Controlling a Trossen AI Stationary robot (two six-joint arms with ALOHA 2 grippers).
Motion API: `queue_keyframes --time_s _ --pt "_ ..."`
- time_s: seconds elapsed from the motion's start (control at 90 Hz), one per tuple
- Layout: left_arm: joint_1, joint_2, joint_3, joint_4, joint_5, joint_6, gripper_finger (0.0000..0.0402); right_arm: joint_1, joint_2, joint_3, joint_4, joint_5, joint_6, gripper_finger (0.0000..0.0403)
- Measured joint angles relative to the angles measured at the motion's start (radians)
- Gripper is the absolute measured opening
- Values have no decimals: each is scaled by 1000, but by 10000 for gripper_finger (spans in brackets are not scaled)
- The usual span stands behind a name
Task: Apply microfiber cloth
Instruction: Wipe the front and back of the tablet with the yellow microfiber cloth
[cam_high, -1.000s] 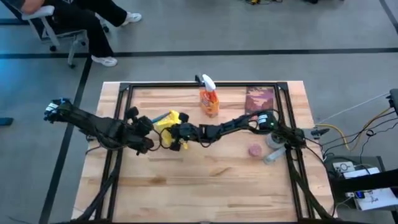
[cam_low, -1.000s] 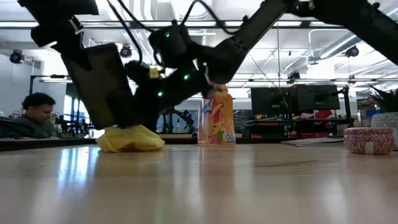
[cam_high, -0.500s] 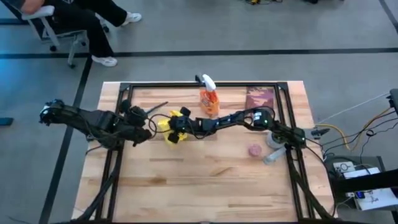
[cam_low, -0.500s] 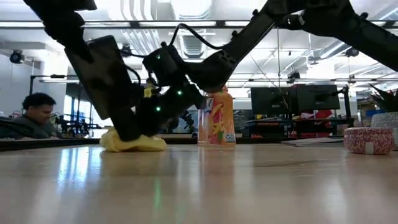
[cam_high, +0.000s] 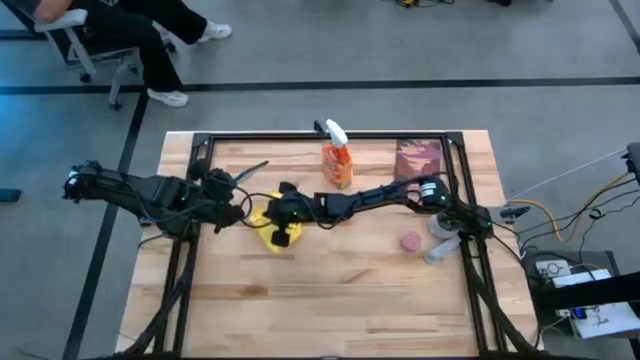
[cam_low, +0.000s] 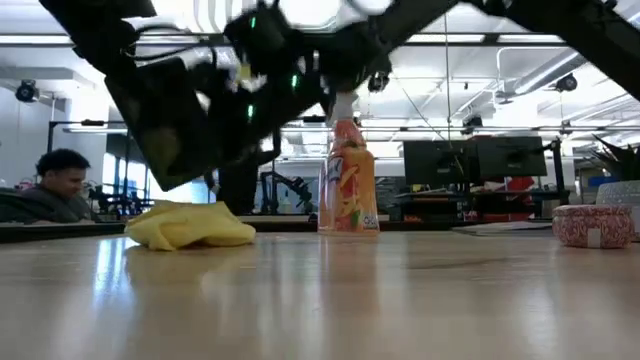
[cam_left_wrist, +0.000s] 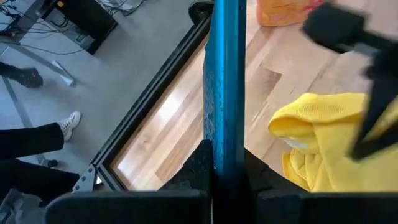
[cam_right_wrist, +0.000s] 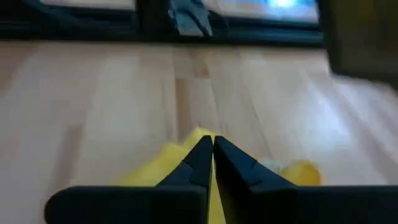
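1. High view: the microfiber cloth (cam_high: 268, 217) lies bunched on the wooden bench (cam_high: 330, 300), left of centre and between the two arms.
2. The right gripper (cam_high: 281, 238) reaches across from the right side and sits over the cloth's middle and right part. In the right wrist view its dark fingers (cam_right_wrist: 198, 163) are pressed together with hardly a gap, yellow fabric showing on both sides of their tips; whether any fold is actually pinched between them I cannot tell.
3. The left gripper (cam_high: 238, 205) is just beside the cloth on its left. It grips a thin dark tablet (cam_high: 252, 171) by one edge; the left wrist view shows the fingers (cam_left_wrist: 186, 180) closed on that blue-lit slab, which stands nearly on edge.
4. Low view: the cloth (cam_low: 188, 226) rests on the bench as a low crumpled heap, with the tilted tablet (cam_low: 170, 125) held above and behind it.
5. An orange spray bottle (cam_high: 336, 160) with a white trigger stands upright toward the far edge, well apart from the cloth.
6. On the right side are a dark reddish book (cam_high: 416, 160) and a small pink round tin (cam_high: 410, 242).
7. A person (cam_high: 130, 30) sits on a chair on the floor beyond the far left corner.
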Motion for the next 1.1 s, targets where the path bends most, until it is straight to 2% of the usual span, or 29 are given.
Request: queue_keyframes --time_s 0.1,0.178,0.278,0.511,0.833,0.956,1.1 --pt "0 1 0 4 -10 -4 9 17 -7 -1 -62 -88 -34 0" --pt "0 2 0 23 -12 -4 9 23 8 -2 -67 -90 -24 0" --pt "0 3 0 45 -12 -3 9 21 62 -2 -20 -56 0 0" --pt "0 5 0 49 -10 -4 9 -21 175 6 127 155 71 0" --pt "0 5 0 73 -8 -4 9 -138 250 63 269 172 211 0" --pt "0 5 0 72 -13 -4 9 -162 275 134 264 194 211 0" --pt "0 8 0 73 -8 -4 9 -184 329 238 162 204 221 0"
